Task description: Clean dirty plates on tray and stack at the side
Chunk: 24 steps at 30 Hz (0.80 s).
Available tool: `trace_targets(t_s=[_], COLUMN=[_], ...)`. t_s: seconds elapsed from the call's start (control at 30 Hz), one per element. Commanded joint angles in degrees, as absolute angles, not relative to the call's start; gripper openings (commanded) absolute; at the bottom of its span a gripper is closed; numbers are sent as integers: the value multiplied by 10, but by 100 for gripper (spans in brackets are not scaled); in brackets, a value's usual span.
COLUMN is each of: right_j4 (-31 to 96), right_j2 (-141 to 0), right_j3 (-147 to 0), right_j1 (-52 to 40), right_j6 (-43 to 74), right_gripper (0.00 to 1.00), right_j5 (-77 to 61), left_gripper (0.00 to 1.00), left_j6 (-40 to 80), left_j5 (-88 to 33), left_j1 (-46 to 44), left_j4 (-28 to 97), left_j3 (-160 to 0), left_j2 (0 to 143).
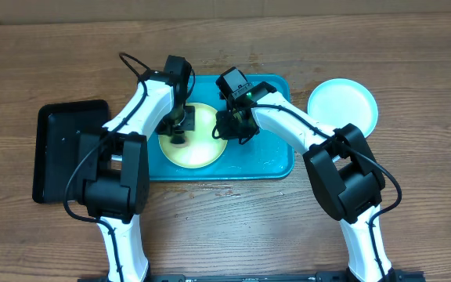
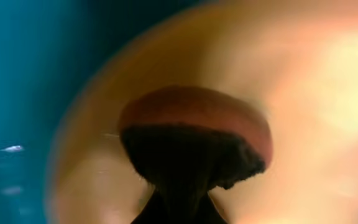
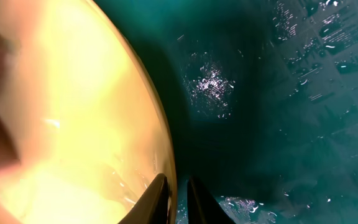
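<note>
A yellow-green plate (image 1: 203, 146) lies in the left half of the teal tray (image 1: 274, 161). Over its left part, my left gripper (image 1: 179, 135) is shut on a dark sponge with a reddish-brown face (image 2: 194, 143), which is pressed against the plate (image 2: 316, 93). The left fingers (image 2: 180, 208) are mostly hidden behind the sponge. My right gripper (image 1: 227, 129) is slightly open around the plate's right rim, one finger on the plate (image 3: 73, 112) and the other on the tray side (image 3: 278, 124). A pale blue-white plate (image 1: 342, 106) sits on the table to the right of the tray.
A black rectangular tray (image 1: 61, 149) lies on the wooden table left of the teal tray. Water droplets glisten on the tray floor (image 3: 210, 84). Both arms cross over the side edges of the teal tray.
</note>
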State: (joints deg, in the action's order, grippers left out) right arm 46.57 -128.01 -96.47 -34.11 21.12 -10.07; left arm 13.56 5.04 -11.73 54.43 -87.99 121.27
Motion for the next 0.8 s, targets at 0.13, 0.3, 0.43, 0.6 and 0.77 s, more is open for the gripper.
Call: trace_targets(t_s=[0.13, 0.3, 0.43, 0.6, 0.77], right_j4=[466, 463, 464, 465, 466], right_j2=[-1285, -1285, -1285, -1285, -1285], right_j3=[-973, -973, -973, -973, -973], right_j1=[-337, -337, -337, -337, -337], right_j6=[212, 212, 212, 211, 211], right_gripper=[14, 14, 14, 14, 14], right_j5=[-86, -86, -86, -86, -86], left_gripper=[4, 4, 4, 4, 4], left_j6=[137, 126, 124, 77, 63], left_j5=[190, -68, -222, -229, -107], left_j1=[-112, -112, -122, -135, -133], left_j4=[505, 493, 494, 527, 567], left_j3=[-872, -871, -871, -871, -872], left_j2=[1206, 1206, 1206, 1206, 1206])
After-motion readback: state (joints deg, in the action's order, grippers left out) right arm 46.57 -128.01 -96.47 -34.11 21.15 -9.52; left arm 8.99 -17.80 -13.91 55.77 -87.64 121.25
